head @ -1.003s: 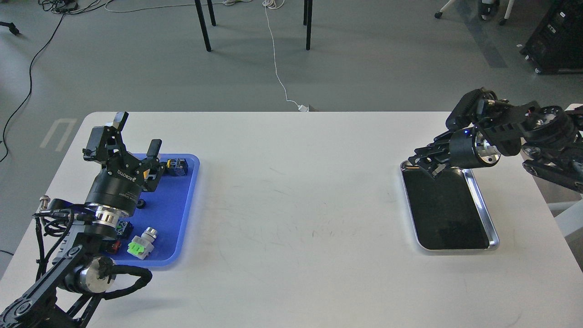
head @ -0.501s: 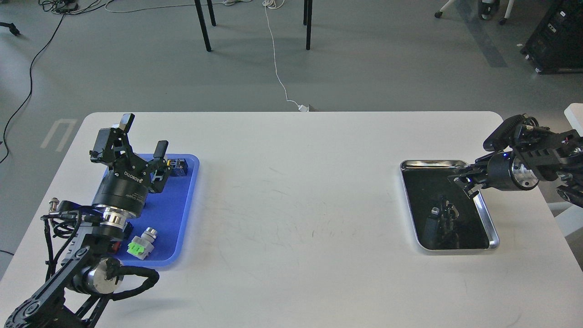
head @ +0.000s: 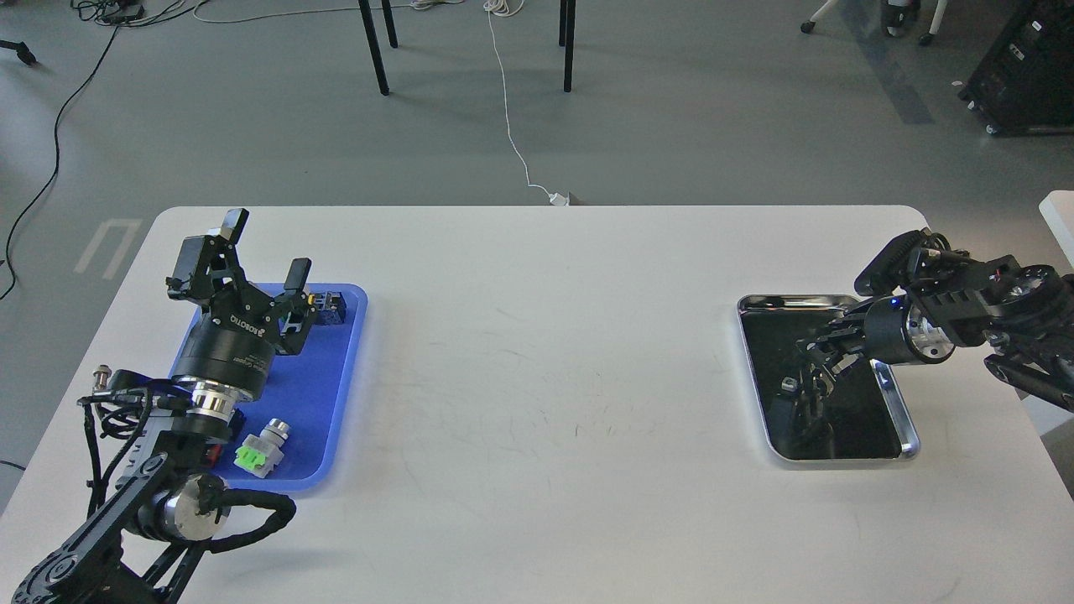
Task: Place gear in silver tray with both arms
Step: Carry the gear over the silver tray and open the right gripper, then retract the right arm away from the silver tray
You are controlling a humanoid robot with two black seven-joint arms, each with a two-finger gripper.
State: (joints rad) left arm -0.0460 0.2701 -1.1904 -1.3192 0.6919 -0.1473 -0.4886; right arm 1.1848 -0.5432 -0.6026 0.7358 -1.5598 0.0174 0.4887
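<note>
The silver tray [head: 894,394] lies at the right of the white table, its dark bottom mirroring my arm. My right gripper [head: 821,352] hangs low over the tray's middle and points left and down. Its fingers are dark and merge with their reflection, so I cannot tell how they stand. My left gripper [head: 267,250] is open and empty, with its fingers pointing up over the far end of a blue tray [head: 336,403]. I cannot make out a gear anywhere; a small grey glint in the silver tray may be only a reflection.
The blue tray holds a green-and-grey push button [head: 262,449], a black switch block [head: 329,306] and small dark parts partly hidden under my left arm. The white table [head: 545,377] lies between the two trays. Chair legs and cables are on the floor beyond.
My right gripper moved from the silver tray's far end out to its right rim, then back over its middle. My left gripper shifted slightly right and stayed open.
</note>
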